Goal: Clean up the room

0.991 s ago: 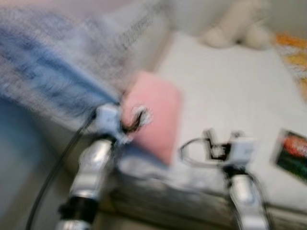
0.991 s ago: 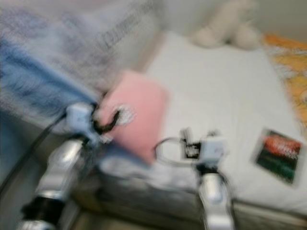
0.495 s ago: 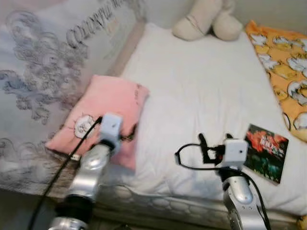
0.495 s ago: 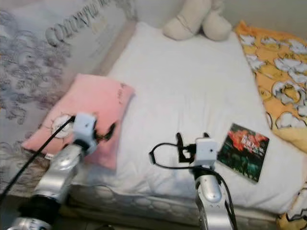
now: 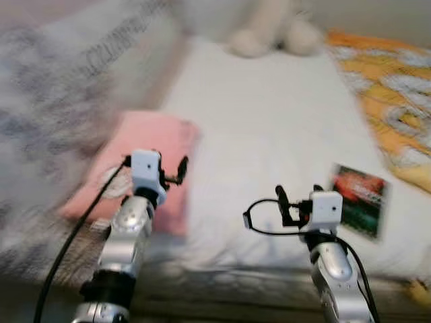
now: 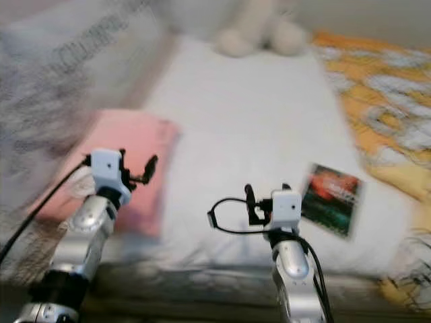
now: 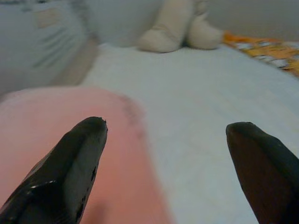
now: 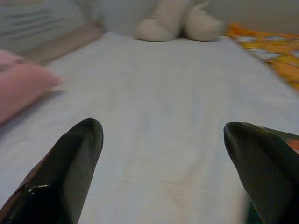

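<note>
Since half a second ago the head camera has swung again and blurred, so the whole bed has slid in the picture, while both arms hold much the same raised pose over the near edge of the white mattress (image 5: 269, 121). Left hand (image 7: 163, 140) hovers above the flat pink fabric pillow (image 5: 145, 158), its two black fingers spread wide with nothing between them. Right hand (image 8: 163, 140) is likewise spread wide and empty, poised over bare sheet, with the dark glossy book with a red-and-green cover (image 5: 357, 202) lying just beside it toward the orange patterned blanket (image 5: 390, 101). A cream plush toy (image 5: 269, 33) sits at the far end of the bed. This looks like the approach step, nothing yet picked up. Next, I judge, the robot must settle its stance, then turn and move right, toward the orange patterned blanket.
</note>
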`<state>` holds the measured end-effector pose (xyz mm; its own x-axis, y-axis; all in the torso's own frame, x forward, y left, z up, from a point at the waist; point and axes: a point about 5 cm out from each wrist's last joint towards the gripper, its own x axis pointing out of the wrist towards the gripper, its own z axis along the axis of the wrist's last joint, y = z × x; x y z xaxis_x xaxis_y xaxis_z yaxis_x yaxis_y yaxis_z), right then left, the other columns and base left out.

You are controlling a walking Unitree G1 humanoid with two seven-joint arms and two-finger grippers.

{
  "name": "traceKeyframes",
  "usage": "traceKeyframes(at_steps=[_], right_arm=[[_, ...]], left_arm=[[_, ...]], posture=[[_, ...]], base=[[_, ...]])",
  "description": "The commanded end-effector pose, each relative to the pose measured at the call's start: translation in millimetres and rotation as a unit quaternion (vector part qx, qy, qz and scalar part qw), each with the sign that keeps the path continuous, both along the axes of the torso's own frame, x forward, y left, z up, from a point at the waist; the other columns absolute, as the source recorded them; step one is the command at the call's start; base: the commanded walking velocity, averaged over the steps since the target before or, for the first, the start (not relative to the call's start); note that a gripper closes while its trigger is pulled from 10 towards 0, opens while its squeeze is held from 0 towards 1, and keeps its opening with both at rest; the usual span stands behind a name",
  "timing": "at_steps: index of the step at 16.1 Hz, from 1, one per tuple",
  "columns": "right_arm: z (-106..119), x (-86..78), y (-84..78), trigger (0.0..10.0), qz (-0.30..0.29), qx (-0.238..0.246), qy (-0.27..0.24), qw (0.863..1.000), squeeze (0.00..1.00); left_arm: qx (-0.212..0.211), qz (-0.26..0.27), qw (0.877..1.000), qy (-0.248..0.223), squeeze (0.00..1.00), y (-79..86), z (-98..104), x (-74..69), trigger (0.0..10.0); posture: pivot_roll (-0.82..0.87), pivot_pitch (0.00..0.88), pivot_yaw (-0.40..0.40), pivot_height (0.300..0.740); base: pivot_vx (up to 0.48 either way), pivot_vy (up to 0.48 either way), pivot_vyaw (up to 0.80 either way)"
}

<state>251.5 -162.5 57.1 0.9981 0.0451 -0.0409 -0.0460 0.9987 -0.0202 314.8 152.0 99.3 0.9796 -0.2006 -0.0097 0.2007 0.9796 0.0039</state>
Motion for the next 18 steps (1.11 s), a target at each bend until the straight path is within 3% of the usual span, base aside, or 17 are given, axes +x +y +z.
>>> traceKeyframes(at_steps=[1, 12, 13, 15, 17, 18], right_arm=[[1, 1.6, -2.9, 10.0, -0.002, -0.002, -0.003, 1.0, 0.0], [-3, -2.2, -3.5, 10.0, -0.005, -0.007, 0.001, 1.0, 0.0], [-3, -3.2, -4.3, 10.0, -0.008, -0.004, -0.004, 1.0, 0.0], [-2, -2.2, -2.6, 10.0, -0.004, -0.002, -0.006, 1.0, 0.0], [2, -0.1, -0.7, 10.0, 0.01, -0.015, -0.011, 1.0, 0.0], [2, 0.1, -0.9, 10.0, 0.011, -0.016, -0.01, 1.0, 0.0]], left_arm=[[-0.008, -0.014, 1.0, -0.007, 0.0, -8.5, 3, 1.0, 10.0], [-0.025, -0.065, 0.997, -0.016, 0.0, -27.6, 2, -5.3, 10.0], [-0.007, -0.073, 0.997, 0.004, 0.0, -31.4, -3, -4.6, 10.0], [0.0, -0.04, 0.999, 0.025, 0.0, -24.5, -8, 1.3, 10.0], [-0.054, 0.015, 0.997, 0.046, 0.0, -10.8, -11, 5.9, 10.0], [-0.06, 0.023, 0.997, 0.049, 0.0, -9.8, -11, 6.3, 10.0]], posture=[[0.01, 0.0, 0.031, 0.731], [-0.01, 0.0, 0.038, 0.731], [-0.01, 0.0, 0.038, 0.731], [-0.01, 0.0, 0.038, 0.731], [-0.01, 0.0, 0.036, 0.735], [-0.01, 0.0, 0.034, 0.739]], base=[[0.0, -0.454, -0.66], [0.0, -0.429, -0.66], [0.0, 0.0, -0.66], [0.0, 0.0, 0.0], [0.446, 0.0, 0.22], [0.48, 0.0, 0.46]])
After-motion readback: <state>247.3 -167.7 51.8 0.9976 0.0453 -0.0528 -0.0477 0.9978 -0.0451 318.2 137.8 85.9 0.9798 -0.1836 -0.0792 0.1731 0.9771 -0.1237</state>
